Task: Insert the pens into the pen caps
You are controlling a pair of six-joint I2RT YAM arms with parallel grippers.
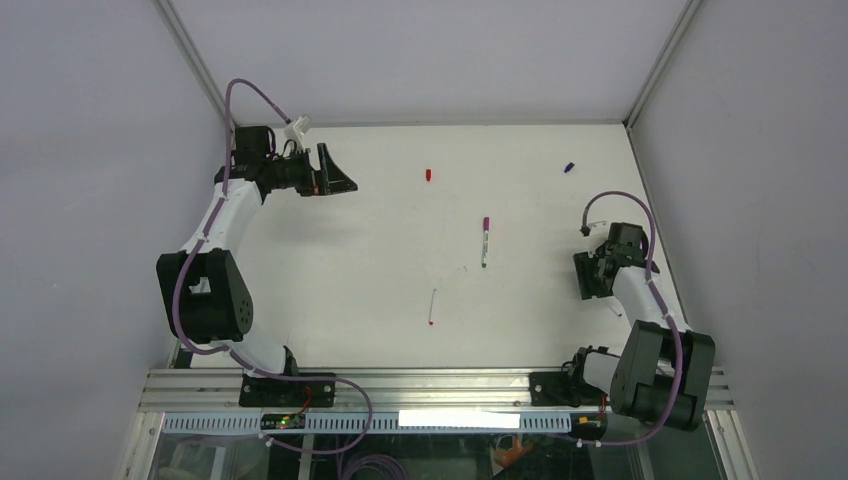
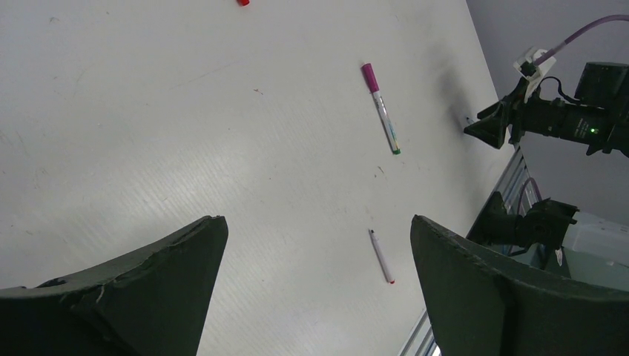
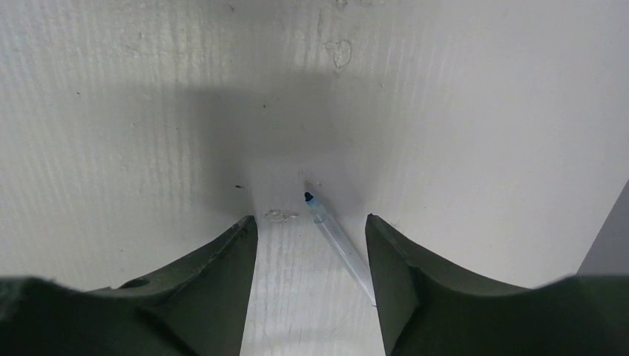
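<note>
A red cap (image 1: 428, 174) lies at the far middle of the table, and a blue cap (image 1: 568, 168) at the far right. A pen (image 1: 484, 248) lies mid-table with the magenta cap (image 1: 486, 222) on its far end; both show in the left wrist view, pen (image 2: 387, 126) and cap (image 2: 369, 76). A red-tipped pen (image 1: 432, 307) lies nearer, also in the left wrist view (image 2: 381, 256). My left gripper (image 1: 335, 172) (image 2: 317, 220) is open and empty at the far left. My right gripper (image 1: 588, 278) (image 3: 310, 220) is open, low over the table, with a blue-tipped pen (image 3: 337, 241) lying between its fingers, close to the right one.
The white table (image 1: 380, 260) is bounded by grey walls at the back and sides. A metal rail (image 1: 440, 385) runs along the near edge by the arm bases. The right arm (image 2: 556, 119) shows in the left wrist view.
</note>
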